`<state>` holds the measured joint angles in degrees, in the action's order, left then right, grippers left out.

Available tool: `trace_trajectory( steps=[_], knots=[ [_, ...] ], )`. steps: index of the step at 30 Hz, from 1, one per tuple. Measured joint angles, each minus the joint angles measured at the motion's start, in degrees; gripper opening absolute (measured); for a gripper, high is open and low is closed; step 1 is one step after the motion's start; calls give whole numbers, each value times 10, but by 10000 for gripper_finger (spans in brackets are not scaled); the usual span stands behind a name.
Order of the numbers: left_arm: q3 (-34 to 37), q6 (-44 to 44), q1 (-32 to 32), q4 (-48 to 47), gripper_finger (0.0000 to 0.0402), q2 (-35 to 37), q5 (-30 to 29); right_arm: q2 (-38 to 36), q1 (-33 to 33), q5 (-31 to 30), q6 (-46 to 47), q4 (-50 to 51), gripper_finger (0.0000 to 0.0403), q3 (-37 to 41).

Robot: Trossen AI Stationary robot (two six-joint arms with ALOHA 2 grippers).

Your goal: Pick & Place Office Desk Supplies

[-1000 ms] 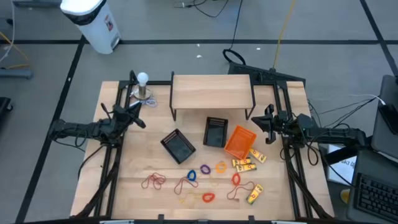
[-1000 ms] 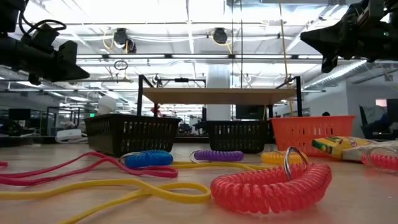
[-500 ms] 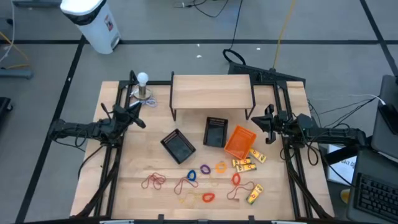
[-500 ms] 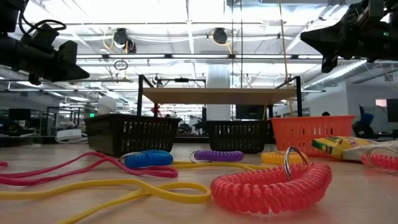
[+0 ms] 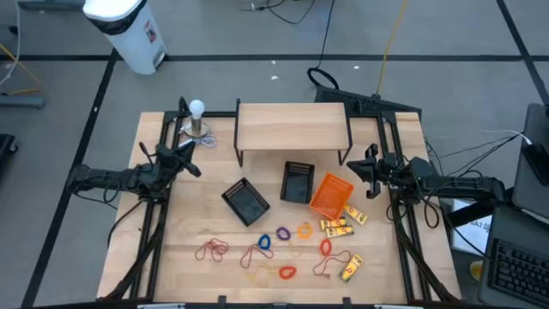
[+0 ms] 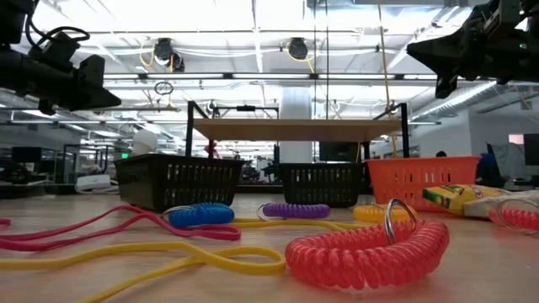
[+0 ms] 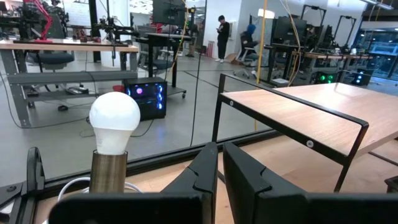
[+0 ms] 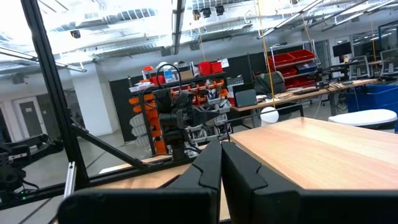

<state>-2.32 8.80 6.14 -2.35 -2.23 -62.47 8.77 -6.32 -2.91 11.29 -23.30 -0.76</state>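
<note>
Coiled and thin loops lie on the table's near half: red loops [image 5: 212, 250], a blue coil [image 5: 264, 243], a purple one [image 5: 282, 233], an orange one [image 5: 304, 230] and a red coil [image 5: 286, 273] [image 6: 366, 248]. Yellow packets [image 5: 338, 227] lie near the orange tray, another [image 5: 351, 269] nearer the front edge. My left gripper [image 5: 190, 144] [image 7: 220, 149] hangs shut above the table's left side, near the white ball. My right gripper [image 5: 370, 154] [image 8: 221, 147] hangs shut above the right side. Both touch nothing.
A wooden shelf on black legs [image 5: 292, 127] stands at the far middle. Two black mesh trays [image 5: 246, 202] [image 5: 298, 181] and an orange tray [image 5: 329, 196] sit mid-table. A white ball on a small stand [image 5: 197, 116] is at the far left. A white bin [image 5: 129, 30] stands beyond the table.
</note>
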Motion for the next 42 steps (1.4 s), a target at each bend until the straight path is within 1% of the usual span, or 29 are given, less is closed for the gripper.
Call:
trace_trajectory(
  steps=[24,27,29,31,33,35,38,42],
  knots=[
    [0,0,0,0,26,0,0,0,0,0,0,0,0,0],
    [1,31,0,10,26,0,7,0,0,0,0,0,0,0],
    [1,62,0,29,26,0,40,0,0,0,0,0,0,0],
    [1,44,0,45,26,0,92,0,0,0,0,0,0,0],
    [1,-2,0,48,26,0,190,0,0,0,0,0,0,0],
    [1,-26,0,43,26,0,266,0,0,0,0,-3,0,0],
    [1,-39,0,52,26,0,340,0,0,0,0,-18,0,0],
    [1,-51,0,76,26,0,401,0,0,0,0,-26,0,0]
  ],
)
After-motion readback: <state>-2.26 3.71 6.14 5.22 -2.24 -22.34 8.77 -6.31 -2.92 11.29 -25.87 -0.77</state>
